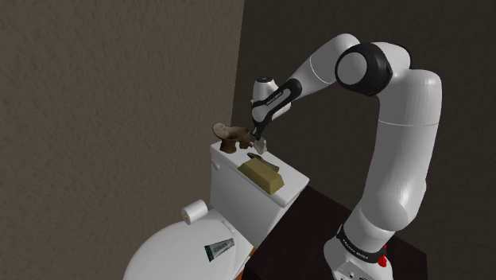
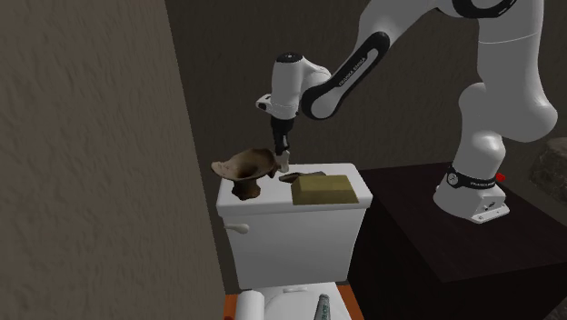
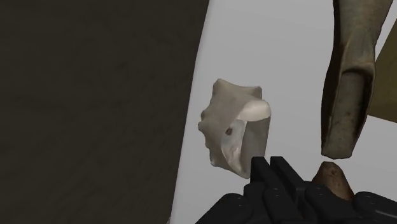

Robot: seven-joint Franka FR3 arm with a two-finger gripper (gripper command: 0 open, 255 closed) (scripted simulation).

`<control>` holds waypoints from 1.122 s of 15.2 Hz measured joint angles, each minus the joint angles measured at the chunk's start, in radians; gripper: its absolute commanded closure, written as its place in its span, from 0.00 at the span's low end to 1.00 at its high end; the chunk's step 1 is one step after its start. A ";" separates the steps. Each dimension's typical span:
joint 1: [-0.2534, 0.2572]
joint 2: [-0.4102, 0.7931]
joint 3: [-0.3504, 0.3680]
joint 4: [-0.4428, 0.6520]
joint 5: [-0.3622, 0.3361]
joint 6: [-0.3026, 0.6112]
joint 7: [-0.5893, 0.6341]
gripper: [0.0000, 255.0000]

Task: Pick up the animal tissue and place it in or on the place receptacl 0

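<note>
Gripper (image 3: 268, 163) is clenched, fingers meeting on nothing, low over the white tank lid (image 1: 296, 184). The pale bone (image 3: 232, 130) lies on that lid just past the fingertips, unheld. A dark wall (image 1: 119, 95) stands close behind it, the toilet seat (image 1: 163, 253) below.

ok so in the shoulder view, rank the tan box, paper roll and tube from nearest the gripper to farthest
1. tan box, on the tank lid, just below the gripper
2. paper roll, on the toilet lid, close to the tank
3. tube, farther forward on that lid
</note>
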 measured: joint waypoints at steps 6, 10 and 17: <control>0.001 -0.001 0.000 -0.001 0.000 0.001 0.001 0.00; 0.069 -0.003 -0.063 0.005 -0.127 -0.084 0.136 0.00; 0.058 0.057 -0.076 0.009 -0.145 -0.033 0.152 0.00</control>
